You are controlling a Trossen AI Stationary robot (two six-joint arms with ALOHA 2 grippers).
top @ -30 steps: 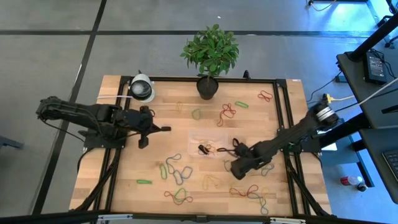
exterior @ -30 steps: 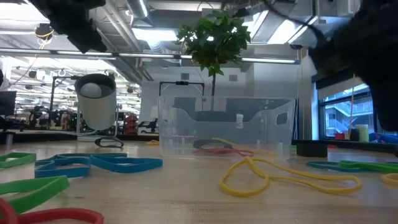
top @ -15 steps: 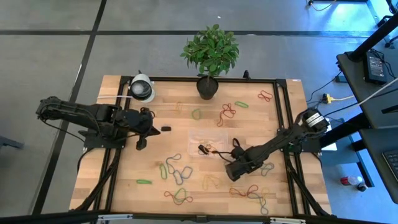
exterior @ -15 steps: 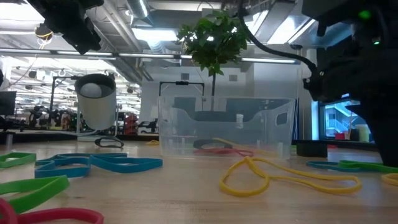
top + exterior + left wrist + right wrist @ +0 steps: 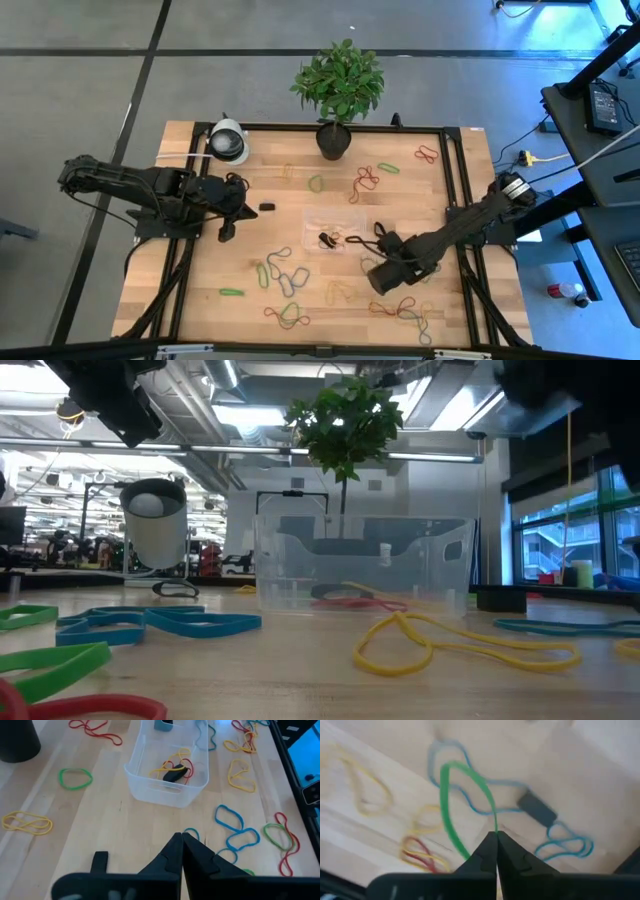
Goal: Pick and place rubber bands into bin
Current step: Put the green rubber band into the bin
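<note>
Rubber bands in several colours lie scattered on the wooden table (image 5: pixel 200 290). The bin (image 5: pixel 335 228), a clear shallow tray, sits mid-table with yellow, red and black bands inside (image 5: pixel 172 769). My right gripper (image 5: pixel 385 277) is just right of the bin and nearer the front edge, pointing down, shut on a green rubber band (image 5: pixel 452 805). My left gripper (image 5: pixel 181 840) hovers shut and empty above the table's left half, left of the bin (image 5: pixel 167 780). My right gripper pinches one strand of the green band's loop (image 5: pixel 494 826) between its two fingertips, coming from above and pointing down. The rest of the loop hangs slack below the fingers. I cannot tell whether its lower end is clear of the table.
A dark plant pot (image 5: pixel 334 140) with a leafy plant stands at the far edge, a white round object (image 5: pixel 228 142) at the far left. A small black block (image 5: pixel 537 810) lies right of the bin. Blue (image 5: pixel 470 780), yellow and red bands lie under my right gripper.
My right gripper has risen from the table beside the bin, going up out of the low view, and has shifted slightly toward the near right.
</note>
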